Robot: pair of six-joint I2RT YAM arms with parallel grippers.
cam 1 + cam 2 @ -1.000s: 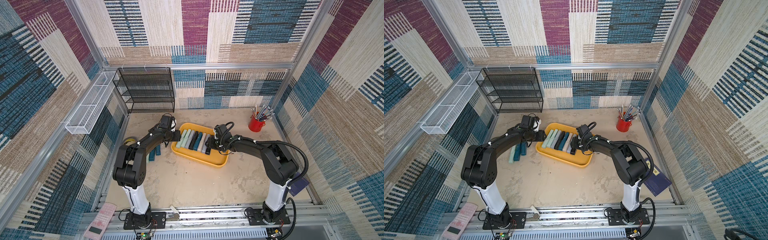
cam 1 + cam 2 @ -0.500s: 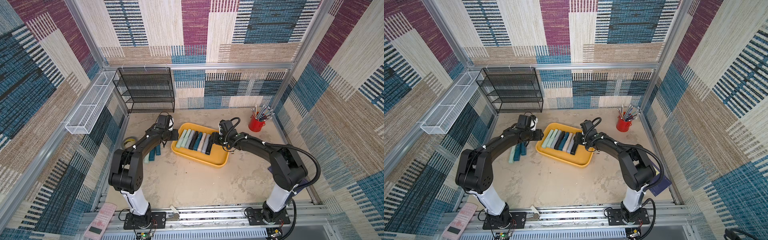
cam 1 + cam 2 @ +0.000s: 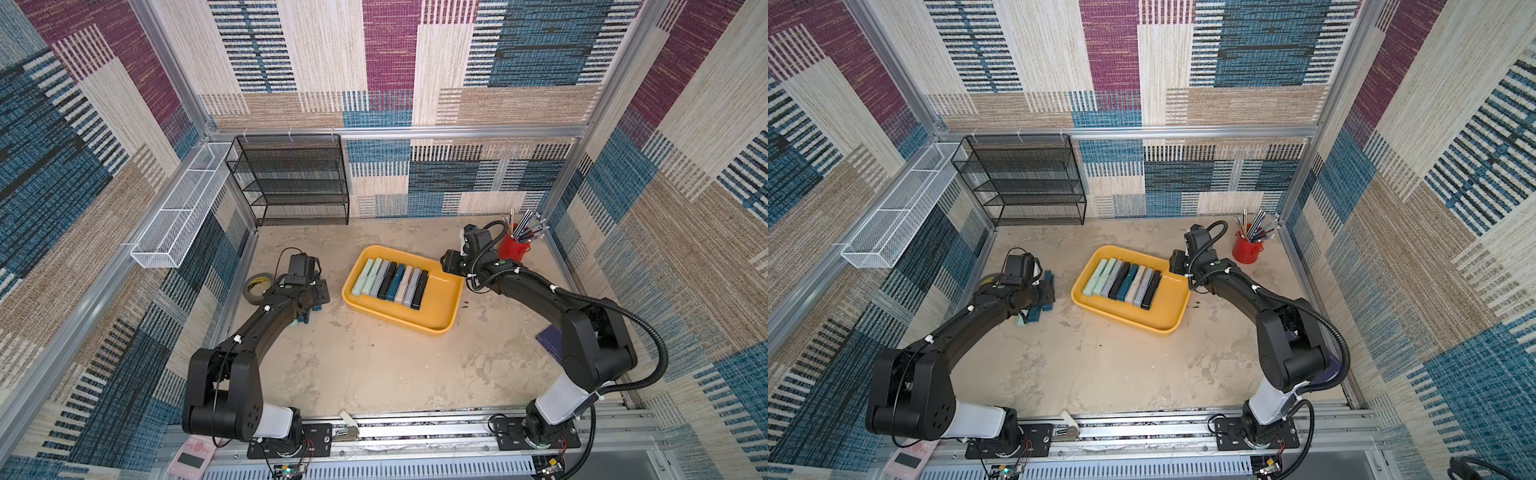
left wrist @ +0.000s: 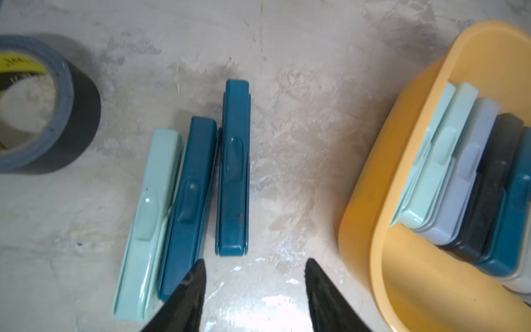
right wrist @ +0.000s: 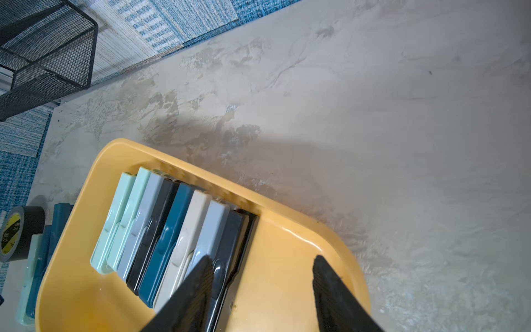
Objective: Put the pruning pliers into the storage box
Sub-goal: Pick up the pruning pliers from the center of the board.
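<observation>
Filling the 9 o'clock half of the yellow storage box (image 3: 438,303), a row of pruning pliers (image 3: 390,283) lies side by side and touching: pale green, pale green, grey, black, teal, cream, grey, black. The 3 o'clock half of the box is bare plastic. Three loose pliers (image 4: 232,172), one pale green and two teal, lie on the desk (image 3: 374,365) at 9 o'clock of the box, well apart from it. Further toward 9 o'clock a black tape roll (image 4: 71,120) lies flat; its yellow inner label carries black print too blurred to read. At 2 o'clock of the box a red cup (image 3: 513,249) holds pens and pencils (image 3: 525,226). The left gripper (image 4: 254,261) hangs over the loose pliers, its fingers (image 4: 189,293) spread with nothing between them. The right gripper (image 5: 263,258) hangs over the box's 2 o'clock corner, its fingers (image 5: 330,287) also apart and holding nothing.
</observation>
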